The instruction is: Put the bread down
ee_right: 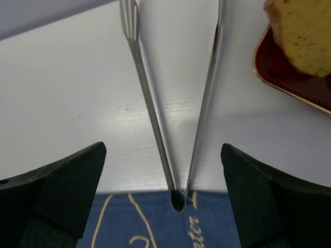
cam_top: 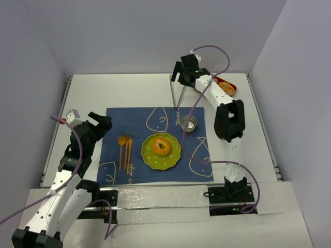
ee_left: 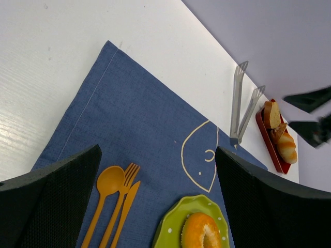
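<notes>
Sits on the plate [cam_top: 147,155] in the middle of the mat [cam_top: 119,124]: bread [cam_top: 161,146], ring side up, clear of both grippers. Reads as the closing step of the placing, with the bread delivered and nothing in hand.

Hangs over the tongs [cam_top: 178,94], fingers spread wide and clamped on nothing: right gripper [ee_right: 163,155]. Lying flat on the table [cam_top: 93,93] just past the mat's far edge, hinge end touching that edge, 2 arms splayed toward the table's far edge (no finger touching them, so far as the wrist view shows).

Hovers at the mat's left edge, fingers likewise apart and empty: left gripper [ee_left: 158,152].

Next, probably, only a retreat: lift the right arm straight up so as not to nudge the tongs, then draw back toward the near edge.

Containers: plate holding the 1 bread and nothing else. Red tray [ee_left: 265,135] at the table's far right corner, holding a pale tan slice [ee_left: 271,113] and an orange-and-cream roll [ee_left: 286,147], perhaps more between them. Steel cup [cam_top: 189,119] on the mat near its right edge, close to the plate but apart, contents not visible.

Left of the plate on the mat, 3 orange pieces of cutlery [cam_top: 124,147] side by side.
</notes>
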Controlling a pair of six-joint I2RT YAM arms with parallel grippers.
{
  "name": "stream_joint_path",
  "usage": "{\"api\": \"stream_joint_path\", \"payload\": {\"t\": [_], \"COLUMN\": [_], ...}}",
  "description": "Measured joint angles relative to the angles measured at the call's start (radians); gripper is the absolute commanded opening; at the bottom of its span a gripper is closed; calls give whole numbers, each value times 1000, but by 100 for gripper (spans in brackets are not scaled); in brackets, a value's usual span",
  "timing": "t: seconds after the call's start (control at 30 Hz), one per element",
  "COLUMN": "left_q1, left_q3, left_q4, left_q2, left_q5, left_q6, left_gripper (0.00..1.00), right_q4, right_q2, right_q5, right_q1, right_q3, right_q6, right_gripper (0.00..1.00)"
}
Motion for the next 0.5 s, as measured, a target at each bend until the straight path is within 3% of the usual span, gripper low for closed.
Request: {"api": "stream_joint_path", "payload": {"t": [0.33,0.5], "left_q1": [0,0], "left_q3": [0,0], "left_q4": [-2,-2], "left_q2": [-5,-4], "left_q5": [-1,-3], "left_q6": [0,0], "left_gripper": [99,99], "right_q4": [138,129], "right_q2": [-766,-1035], "right_q5": [134,225], "right_q1": [4,4], "right_q3": [-614,-965], "right_q6": [-16,15], "right_gripper": [100,100]}}
